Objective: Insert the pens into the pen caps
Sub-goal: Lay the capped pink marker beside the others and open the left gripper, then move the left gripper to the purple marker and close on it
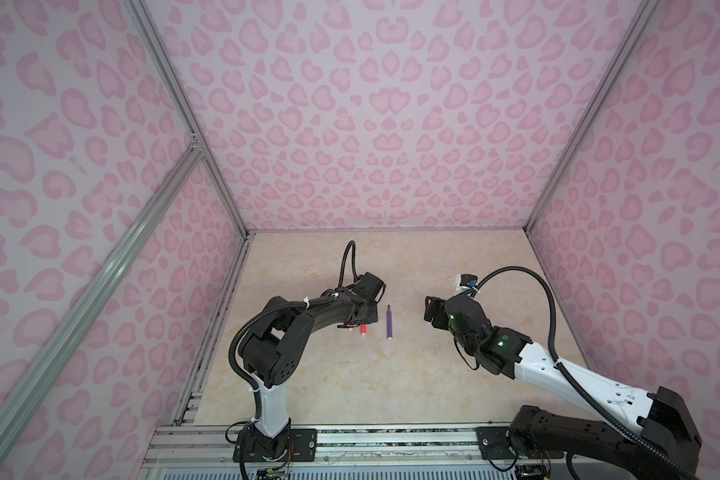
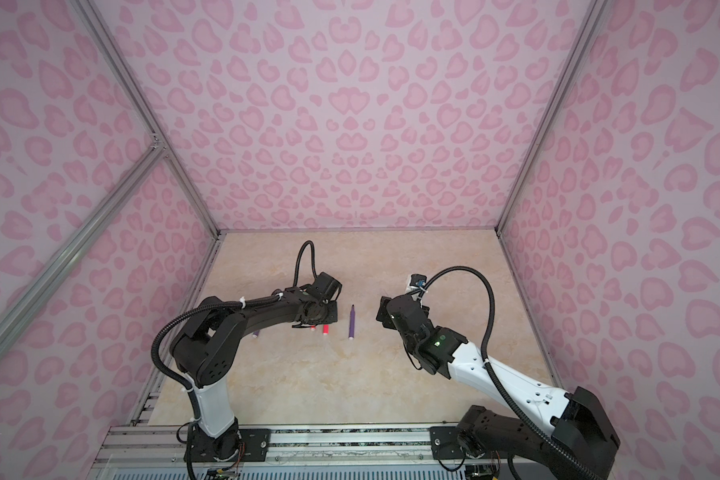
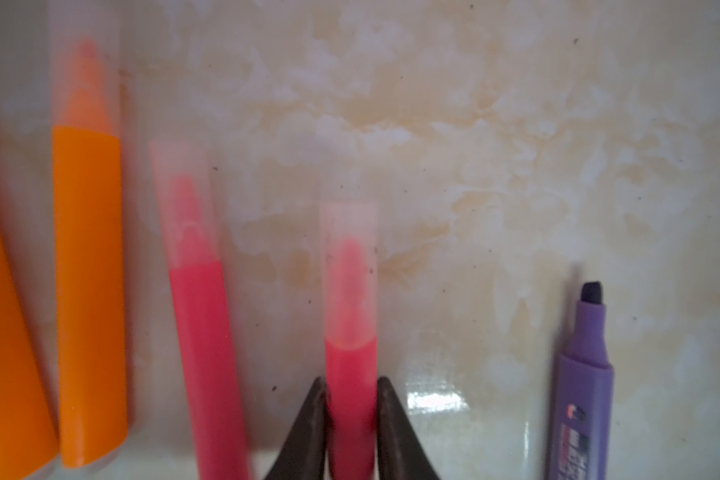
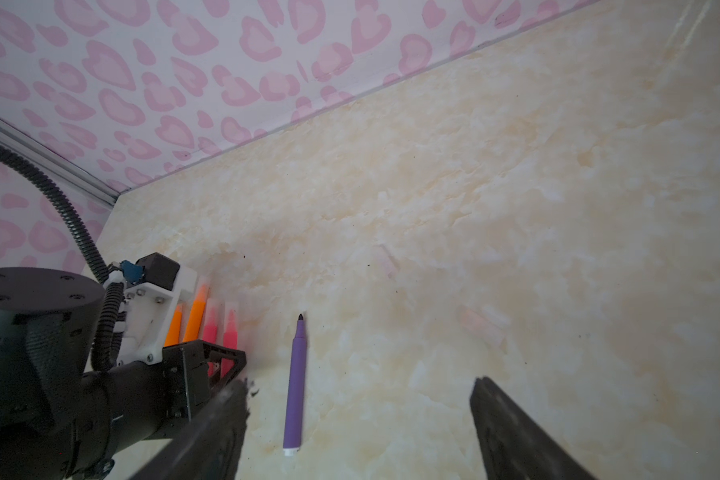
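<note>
In the left wrist view, my left gripper (image 3: 352,386) straddles a pink-red pen (image 3: 350,374) lying on the table, its tip inside a clear pen cap (image 3: 348,249). Beside it lie a second capped pink-red pen (image 3: 204,353) and two orange pens (image 3: 88,291). An uncapped purple pen (image 1: 389,322) (image 4: 295,386) lies alone between the arms. My right gripper (image 4: 360,384) hovers open above the table to the right of it, holding nothing. Two faint loose pen caps (image 4: 387,262) (image 4: 483,328) lie farther out.
The marble-patterned table (image 1: 433,374) is boxed in by pink patterned walls with aluminium rails (image 1: 221,311) on the left. In a top view, the end of another purple pen (image 2: 255,333) peeks out from under the left arm.
</note>
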`<action>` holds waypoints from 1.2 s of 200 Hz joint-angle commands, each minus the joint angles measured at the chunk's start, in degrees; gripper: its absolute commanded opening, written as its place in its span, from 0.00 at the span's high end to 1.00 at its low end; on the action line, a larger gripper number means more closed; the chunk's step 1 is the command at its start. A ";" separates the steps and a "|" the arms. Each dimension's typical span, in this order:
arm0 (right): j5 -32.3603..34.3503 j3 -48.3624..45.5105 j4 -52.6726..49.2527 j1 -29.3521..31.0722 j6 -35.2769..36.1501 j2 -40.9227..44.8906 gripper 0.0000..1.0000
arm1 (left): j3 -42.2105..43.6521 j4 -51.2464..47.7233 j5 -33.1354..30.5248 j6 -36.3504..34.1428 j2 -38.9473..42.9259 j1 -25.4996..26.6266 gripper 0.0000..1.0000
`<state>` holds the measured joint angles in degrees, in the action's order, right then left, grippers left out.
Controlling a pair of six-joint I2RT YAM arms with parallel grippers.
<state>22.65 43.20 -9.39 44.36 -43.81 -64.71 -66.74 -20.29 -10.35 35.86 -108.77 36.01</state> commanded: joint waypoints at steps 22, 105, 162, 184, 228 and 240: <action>-0.39 4.01 -3.48 0.03 0.63 -0.71 0.12 | 0.66 -0.02 0.11 -0.95 2.16 -0.07 0.65; -1.14 5.62 -4.89 -2.91 5.23 1.96 0.11 | 11.07 10.63 -4.84 -3.25 18.34 3.33 0.39; -7.27 3.66 -0.74 -11.49 8.74 -1.28 0.18 | 13.12 10.62 -2.33 1.08 19.51 10.69 0.39; -8.40 1.92 2.50 -13.77 9.13 -2.96 0.20 | 10.33 9.08 -0.31 0.99 15.05 11.16 0.40; -10.89 4.63 1.65 -14.81 9.51 -8.54 0.25 | 4.10 6.62 6.14 -0.44 6.41 11.15 0.44; -11.44 5.60 0.87 -14.87 9.86 -9.64 0.25 | 3.32 6.03 6.56 -0.50 5.00 11.10 0.44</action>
<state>13.15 47.22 -8.58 29.56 -35.20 -72.53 -61.54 -12.34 -6.90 35.90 -101.32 47.16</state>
